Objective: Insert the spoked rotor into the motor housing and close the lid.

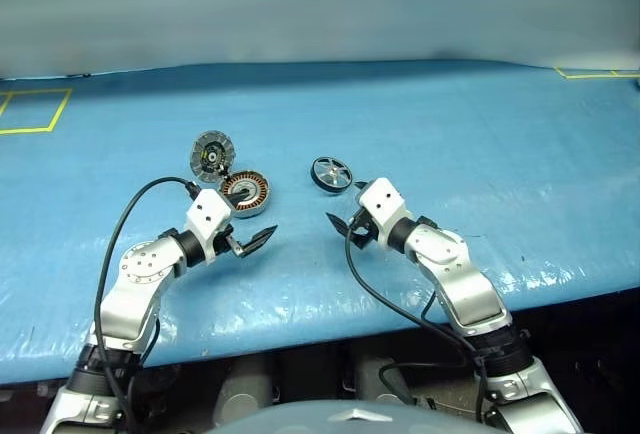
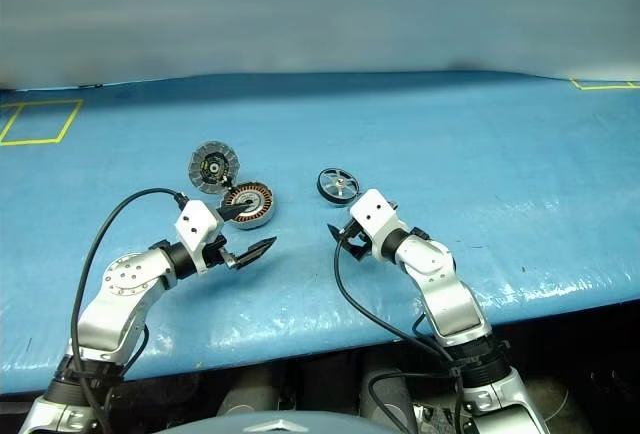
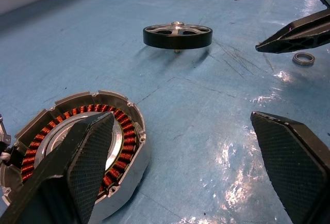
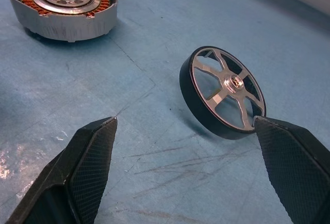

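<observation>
The spoked rotor [image 1: 331, 173], a dark ring with silvery spokes, rests slightly tilted on the blue table, just beyond my right gripper [image 1: 345, 204]. That gripper is open with nothing in it; the rotor [image 4: 224, 92] lies ahead of its fingers. The motor housing [image 1: 246, 192], with copper windings showing, lies open to the left of the rotor. The ribbed grey lid [image 1: 211, 155] lies just behind the housing, dark hub up. My left gripper [image 1: 255, 216] is open and empty beside the housing [image 3: 129, 131], one finger over its near rim.
A small metal ring [image 3: 303, 58] lies on the table near the right gripper's fingers [image 3: 289, 28]. Yellow tape squares mark the far left [image 1: 35, 111] and far right [image 1: 600, 73] of the blue table [image 1: 450, 134]. The table's front edge runs close below both arms.
</observation>
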`<action>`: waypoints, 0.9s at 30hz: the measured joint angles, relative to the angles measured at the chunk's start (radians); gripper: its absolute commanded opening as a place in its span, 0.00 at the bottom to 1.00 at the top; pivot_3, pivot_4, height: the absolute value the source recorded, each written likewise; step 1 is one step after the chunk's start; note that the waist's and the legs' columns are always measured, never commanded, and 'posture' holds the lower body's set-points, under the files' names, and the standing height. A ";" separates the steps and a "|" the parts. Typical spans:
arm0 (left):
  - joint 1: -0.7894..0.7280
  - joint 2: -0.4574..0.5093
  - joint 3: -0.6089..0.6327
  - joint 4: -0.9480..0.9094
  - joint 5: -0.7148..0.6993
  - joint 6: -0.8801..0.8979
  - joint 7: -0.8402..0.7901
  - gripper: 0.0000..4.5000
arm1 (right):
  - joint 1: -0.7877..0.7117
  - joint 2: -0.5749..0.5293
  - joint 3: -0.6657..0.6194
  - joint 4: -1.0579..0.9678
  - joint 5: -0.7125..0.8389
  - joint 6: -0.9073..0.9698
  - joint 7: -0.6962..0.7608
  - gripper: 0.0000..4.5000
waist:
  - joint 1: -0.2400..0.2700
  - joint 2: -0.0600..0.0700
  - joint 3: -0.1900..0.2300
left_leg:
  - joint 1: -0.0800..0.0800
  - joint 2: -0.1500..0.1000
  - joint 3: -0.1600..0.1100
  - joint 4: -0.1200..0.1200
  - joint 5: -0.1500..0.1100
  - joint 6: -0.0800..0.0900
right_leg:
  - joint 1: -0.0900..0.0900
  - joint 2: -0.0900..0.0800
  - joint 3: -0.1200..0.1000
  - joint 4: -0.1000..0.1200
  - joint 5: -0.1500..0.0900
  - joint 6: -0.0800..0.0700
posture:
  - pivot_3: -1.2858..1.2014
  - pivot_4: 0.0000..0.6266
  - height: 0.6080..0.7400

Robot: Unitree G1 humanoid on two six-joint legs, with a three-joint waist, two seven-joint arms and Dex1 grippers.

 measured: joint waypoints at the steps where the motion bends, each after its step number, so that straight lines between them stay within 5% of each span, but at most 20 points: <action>1: 0.000 0.000 0.000 0.000 0.000 0.000 0.000 1.00 | 0.000 0.000 0.000 0.000 0.000 0.000 0.000 0.99 | 0.000 0.000 0.000 | 0.000 0.000 0.000 0.000 0.000 0.000 | 0.000 0.000 0.000 0.000 0.000 0.000 | 0.52 0.24 1.00; 27: -0.012 0.008 -0.001 0.021 0.001 -0.033 0.003 1.00 | -0.024 0.000 0.028 0.006 -0.007 -0.005 0.003 0.99 | 0.000 0.000 0.000 | 0.000 0.000 0.000 0.000 0.000 0.000 | 0.000 0.000 0.000 0.000 0.000 0.000 | 0.52 0.24 1.00</action>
